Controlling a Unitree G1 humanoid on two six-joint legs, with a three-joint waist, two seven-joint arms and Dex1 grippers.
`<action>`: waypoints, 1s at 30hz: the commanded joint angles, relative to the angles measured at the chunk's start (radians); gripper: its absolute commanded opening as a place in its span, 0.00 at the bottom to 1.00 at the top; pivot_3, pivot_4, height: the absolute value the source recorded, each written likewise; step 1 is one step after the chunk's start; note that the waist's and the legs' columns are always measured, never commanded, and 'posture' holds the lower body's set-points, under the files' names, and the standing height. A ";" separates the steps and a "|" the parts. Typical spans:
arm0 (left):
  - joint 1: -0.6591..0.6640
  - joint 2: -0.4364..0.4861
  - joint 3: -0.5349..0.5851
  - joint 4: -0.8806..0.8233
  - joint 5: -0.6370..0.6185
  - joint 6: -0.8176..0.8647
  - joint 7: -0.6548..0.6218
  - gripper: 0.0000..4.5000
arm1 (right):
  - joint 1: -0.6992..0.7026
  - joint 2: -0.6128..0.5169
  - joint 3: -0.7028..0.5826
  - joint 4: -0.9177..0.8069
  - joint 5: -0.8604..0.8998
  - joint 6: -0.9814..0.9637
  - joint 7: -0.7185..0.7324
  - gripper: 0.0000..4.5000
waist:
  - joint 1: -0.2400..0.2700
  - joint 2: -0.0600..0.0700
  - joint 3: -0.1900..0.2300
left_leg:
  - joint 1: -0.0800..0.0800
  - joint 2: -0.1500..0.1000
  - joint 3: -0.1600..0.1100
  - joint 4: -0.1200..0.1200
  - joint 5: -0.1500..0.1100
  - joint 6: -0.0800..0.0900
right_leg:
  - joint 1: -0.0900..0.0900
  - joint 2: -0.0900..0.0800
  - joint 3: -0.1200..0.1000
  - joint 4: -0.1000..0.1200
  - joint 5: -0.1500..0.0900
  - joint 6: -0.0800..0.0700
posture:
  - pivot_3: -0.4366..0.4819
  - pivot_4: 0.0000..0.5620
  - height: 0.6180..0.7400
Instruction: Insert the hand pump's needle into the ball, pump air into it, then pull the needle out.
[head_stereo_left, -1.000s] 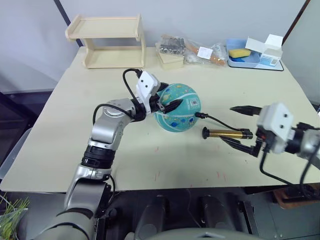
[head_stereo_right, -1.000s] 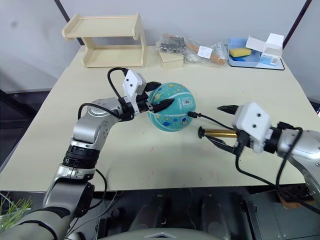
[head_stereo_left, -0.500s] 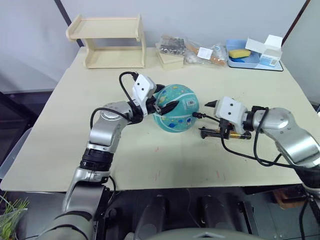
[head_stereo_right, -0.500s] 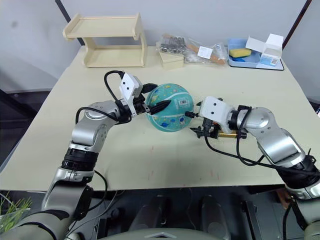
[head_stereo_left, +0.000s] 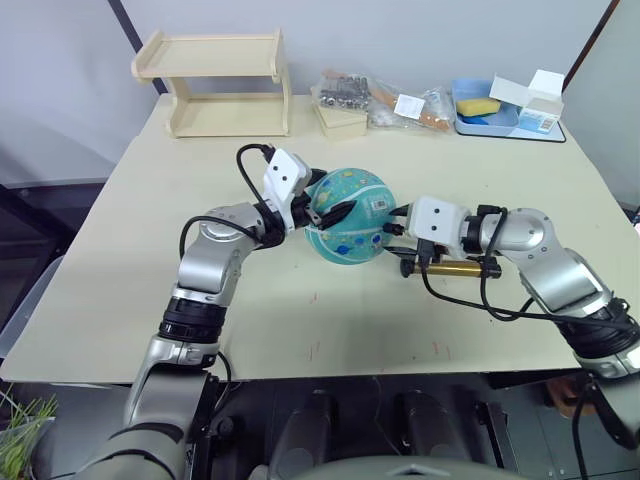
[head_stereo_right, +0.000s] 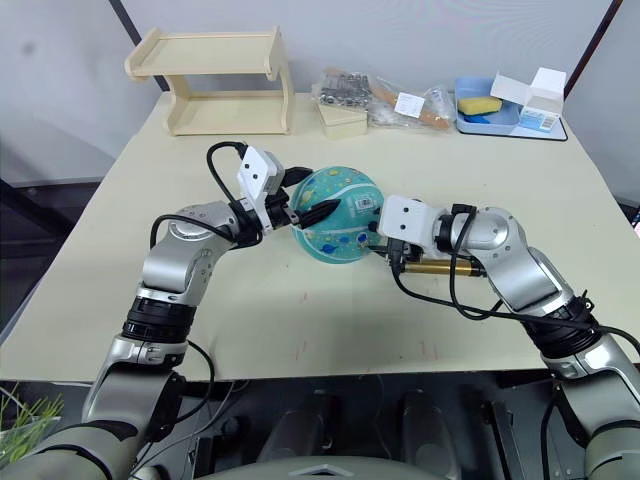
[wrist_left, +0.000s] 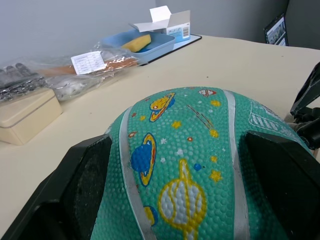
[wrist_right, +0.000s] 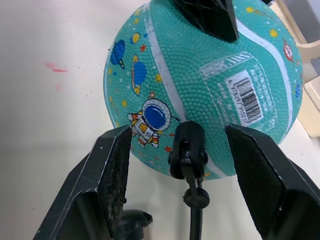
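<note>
While the left gripper (head_stereo_left: 322, 208) clamps the ball (head_stereo_left: 352, 214) at mid-table, the right gripper (wrist_right: 182, 165) stands open astride the hose end (wrist_right: 187, 148) at the ball's right. Pebbled rubber likely yields; the needle is hidden, probably fragile. The pump (head_stereo_left: 448, 267) lies near-right.

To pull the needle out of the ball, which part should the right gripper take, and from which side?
Take the black hose end where it meets the ball, coming from the side away from the ball. It stands out from the ball between the open right gripper fingers, so a straight pull back should free it. The left gripper steadies the ball.
</note>
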 joint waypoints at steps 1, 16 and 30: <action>0.018 0.004 -0.009 0.005 0.032 0.020 0.015 1.00 | -0.014 0.008 -0.026 -0.003 -0.022 -0.032 -0.001 0.69 | 0.000 0.000 0.000 | 0.000 0.000 0.000 0.000 0.000 0.000 | 0.000 0.000 0.000 0.000 0.000 0.000 | 0.48 0.27 1.00; 0.016 0.001 -0.008 -0.003 0.033 0.028 0.023 1.00 | 0.002 0.026 -0.055 0.007 -0.042 -0.045 0.002 0.69 | 0.000 0.000 0.000 | 0.000 0.000 0.000 0.000 0.000 -0.001 | 0.000 0.000 0.000 0.001 0.000 0.000 | 0.48 0.27 1.00; 0.017 0.001 -0.008 0.006 0.036 0.018 0.020 1.00 | 0.014 0.037 -0.075 0.038 -0.034 -0.105 0.025 0.69 | 0.000 0.000 0.000 | 0.000 0.000 0.000 0.000 0.000 -0.001 | 0.000 0.000 0.000 0.001 0.000 -0.001 | 0.48 0.27 1.00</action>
